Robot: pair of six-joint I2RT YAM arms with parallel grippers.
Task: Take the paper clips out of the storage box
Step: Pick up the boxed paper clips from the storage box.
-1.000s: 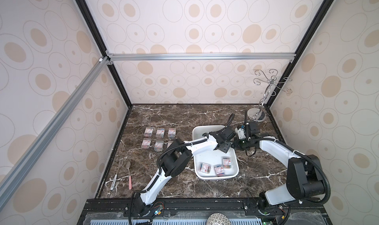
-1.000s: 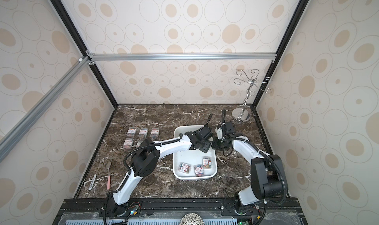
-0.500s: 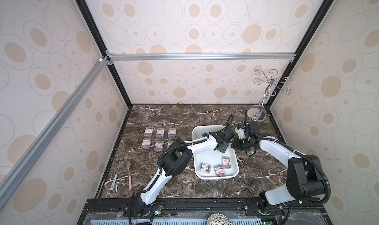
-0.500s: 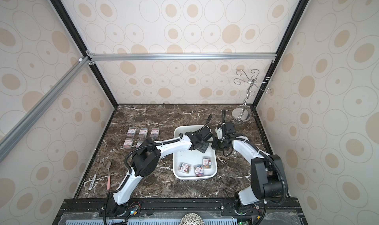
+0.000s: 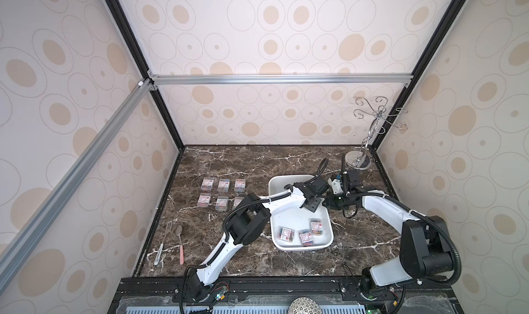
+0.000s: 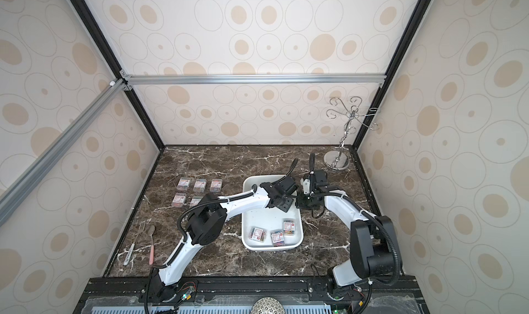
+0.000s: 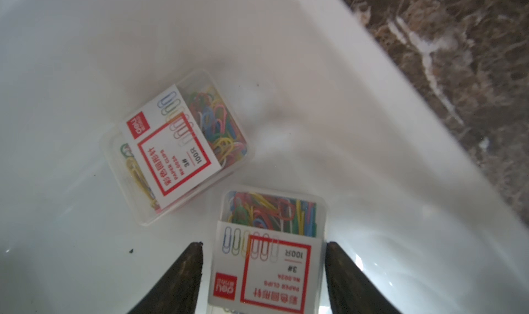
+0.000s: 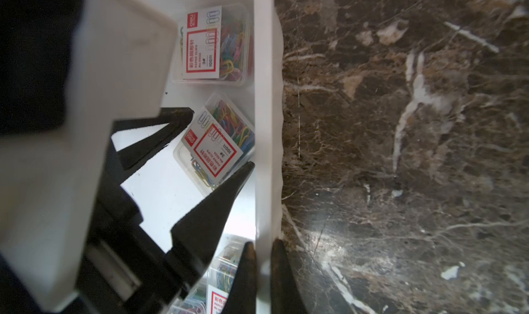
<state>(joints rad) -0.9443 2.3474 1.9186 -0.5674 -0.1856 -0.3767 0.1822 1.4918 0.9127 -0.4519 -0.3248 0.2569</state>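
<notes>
The white storage box lies right of the table's middle. Three boxes of paper clips rest at its near end. Over its middle, my left gripper is open around another paper clip box, one finger on each side. A further box lies just beyond it on the tray floor. My right gripper is shut on the storage box's right rim, one finger inside the wall and one outside.
Several boxes of paper clips stand in two rows on the dark marble table, left of the tray. A fork and a spoon lie at the front left. A chrome hook stand rises in the back right corner.
The left gripper has moved slightly to the right, its jaws open around the box between them. The right arm has not visibly shifted, and the right gripper stays clamped on the rim.
</notes>
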